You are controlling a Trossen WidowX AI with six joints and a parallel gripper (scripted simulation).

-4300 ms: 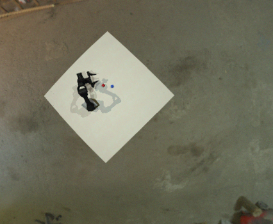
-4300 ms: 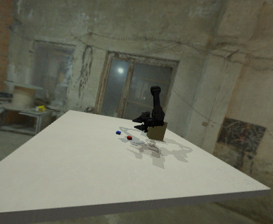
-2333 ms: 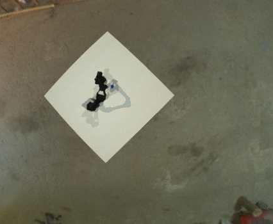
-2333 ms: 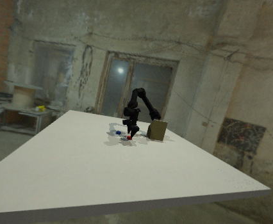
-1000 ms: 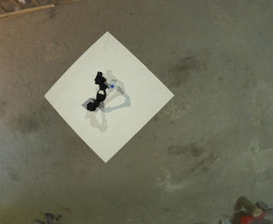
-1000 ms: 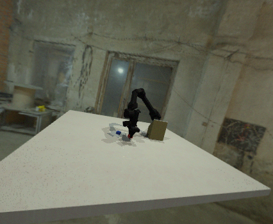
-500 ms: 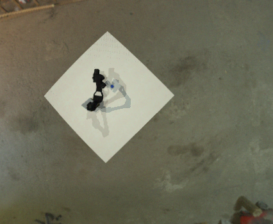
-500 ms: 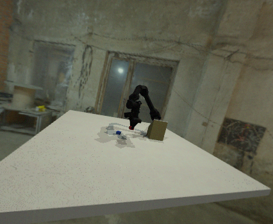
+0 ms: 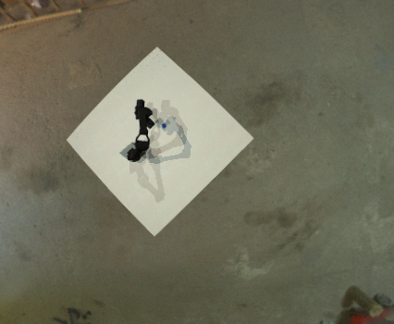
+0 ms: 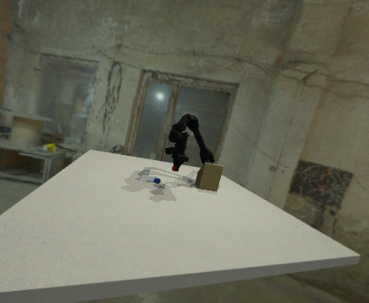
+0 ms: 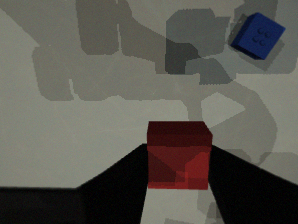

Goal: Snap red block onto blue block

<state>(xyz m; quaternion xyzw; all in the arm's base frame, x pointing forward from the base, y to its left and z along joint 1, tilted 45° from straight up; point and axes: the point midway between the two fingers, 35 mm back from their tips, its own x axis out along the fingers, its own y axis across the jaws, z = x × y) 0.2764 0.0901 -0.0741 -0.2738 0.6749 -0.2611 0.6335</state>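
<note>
The red block [image 10: 173, 169] [image 11: 179, 156] is gripped between the fingers of the tool [image 10: 176, 167] [image 11: 176, 151], held above the white table [image 9: 154, 213] [image 10: 165, 242]. Apart from it, the blue block [image 9: 164, 125] [image 10: 157, 180] [image 11: 259, 37] rests on the table, its studs facing up; a tan box [image 10: 209, 177] stands by the black arm [image 9: 142, 125] [image 10: 201, 140].

The arm [image 9: 141, 122] [image 10: 179, 140] was black all over, matt and very dark, with few details showing. Its elbow [image 10: 190, 118] was rounded, and a long, slim link [image 10: 201, 140] ran from it. The wrist side looked chunky, built of blocky, uneven segments with short parts jutting out. From above, one link [image 9: 142, 143] framed a small pale opening. The fingers were broad, plain and black, with straight, slanting edges.
</note>
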